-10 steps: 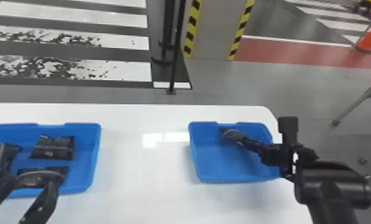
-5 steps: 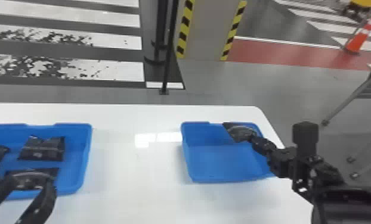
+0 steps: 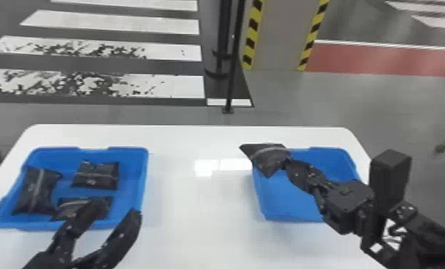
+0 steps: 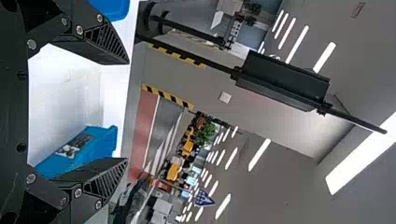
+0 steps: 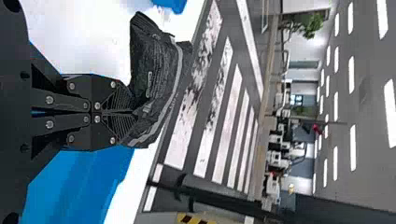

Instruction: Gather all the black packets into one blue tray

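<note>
At the head view's left, the left tray (image 3: pixel 134 179) holds three packets: a leftmost packet (image 3: pixel 35 189), an upper packet (image 3: pixel 96 174) and a lower packet (image 3: pixel 68 208); being the fuller, it is probably the gathering place. The left gripper (image 3: pixel 116 211) waits at lower left, jaws spread and empty, perhaps because the other arm does this transfer. The white table (image 3: pixel 200 218) fills the middle. Right of centre, the right gripper (image 3: pixel 288 164) pinches the fourth packet (image 3: pixel 268 156) by one end above the right tray's (image 3: pixel 286 202) upper-left corner, likely clearing the rim before crossing leftward.
</note>
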Available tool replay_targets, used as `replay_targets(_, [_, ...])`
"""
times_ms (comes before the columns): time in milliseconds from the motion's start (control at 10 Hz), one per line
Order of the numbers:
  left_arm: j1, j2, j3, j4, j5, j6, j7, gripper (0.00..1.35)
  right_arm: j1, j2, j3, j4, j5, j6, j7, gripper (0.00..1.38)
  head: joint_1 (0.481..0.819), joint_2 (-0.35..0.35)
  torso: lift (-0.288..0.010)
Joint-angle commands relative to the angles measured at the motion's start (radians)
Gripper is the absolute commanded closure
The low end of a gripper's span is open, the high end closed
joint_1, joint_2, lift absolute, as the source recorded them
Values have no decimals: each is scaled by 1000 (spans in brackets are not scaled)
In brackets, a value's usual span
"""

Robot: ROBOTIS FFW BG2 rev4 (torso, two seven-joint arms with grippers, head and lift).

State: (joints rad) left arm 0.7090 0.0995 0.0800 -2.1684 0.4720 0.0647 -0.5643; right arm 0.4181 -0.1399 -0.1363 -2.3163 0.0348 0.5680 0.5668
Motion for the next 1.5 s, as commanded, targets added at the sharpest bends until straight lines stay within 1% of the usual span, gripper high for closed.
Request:
replay_targets(0, [-27, 8, -34, 0, 52, 56, -3, 317, 26, 0, 49, -39, -27, -13, 4, 1282, 695, -72, -110])
replay_targets(100, [-51, 11, -58, 2, 82, 87, -6, 317, 36, 0, 73, -46, -37, -28, 7, 1282, 695, -62, -110])
replay_targets(200, [-83, 19, -100, 15, 146, 129, -9, 317, 36, -1, 92, -51, -43, -43, 12, 1282, 695, -52, -110])
replay_targets(300, [-115, 23, -130, 27, 166, 141, -20, 317, 36, -3, 112, -53, -45, -48, 13, 1282, 695, -55, -110])
replay_targets(400, [-147, 34, -164, 39, 200, 154, -31, 314, 36, -6, 130, -48, -47, -48, 13, 1282, 695, -69, -110])
replay_targets(500, [-181, 45, -200, 66, 244, 144, -40, 305, 33, -10, 146, -41, -47, -48, 15, 1282, 695, -74, -110])
replay_targets(600, [-201, 49, -212, 71, 248, 139, -46, 305, 33, -10, 152, -36, -47, -48, 18, 1282, 695, -85, -110])
replay_targets(800, [-226, 49, -228, 106, 308, 122, -48, 305, 33, -14, 166, -36, -35, -48, 22, 1282, 695, -98, -110])
replay_targets(900, [-245, 46, -248, 145, 368, 107, -46, 305, 33, -18, 182, -36, -33, -48, 25, 1282, 695, -96, -110])
replay_targets(1200, [-299, 40, -262, 223, 397, 100, -46, 311, 33, -26, 216, -46, -33, -48, 35, 1282, 695, -74, -110])
replay_targets(1300, [-311, 39, -265, 233, 407, 92, -46, 320, 33, -29, 226, -46, -37, -48, 35, 1282, 695, -69, -110])
replay_targets(1400, [-316, 37, -267, 238, 407, 87, -46, 378, 33, -29, 230, -46, -37, -48, 36, 1282, 695, -61, -110])
